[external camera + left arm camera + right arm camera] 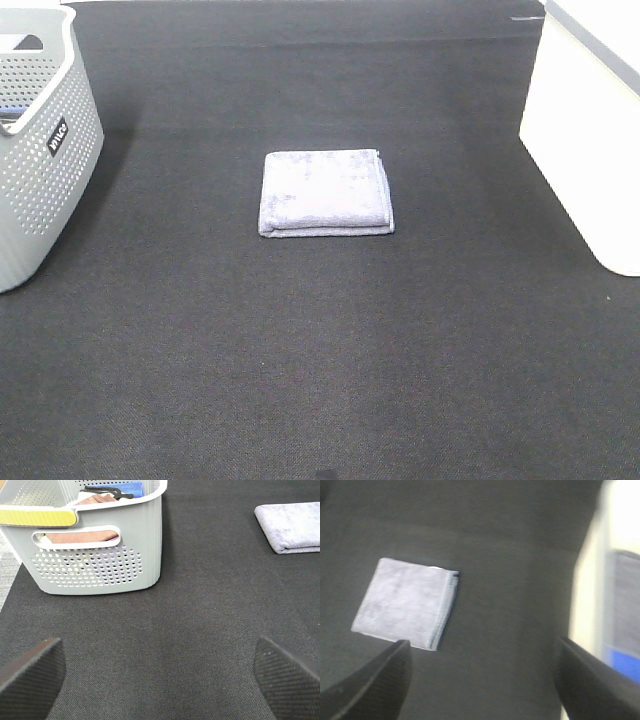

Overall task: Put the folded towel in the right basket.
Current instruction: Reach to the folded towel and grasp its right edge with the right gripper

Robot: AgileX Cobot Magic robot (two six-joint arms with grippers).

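Observation:
A folded lavender towel [326,192] lies flat on the dark mat near the middle. It also shows in the left wrist view [291,526] and the right wrist view [405,602]. The right basket [590,150] is white and stands at the right edge; its wall shows in the right wrist view [587,580]. Neither gripper shows in the exterior high view. My left gripper [160,675] is open and empty above bare mat, well away from the towel. My right gripper [482,680] is open and empty, above the mat between the towel and the white basket.
A grey perforated basket [40,150] stands at the far left. In the left wrist view it [95,555] holds a brownish cloth, a blue item and a black item. The dark mat [320,350] covers the whole work surface.

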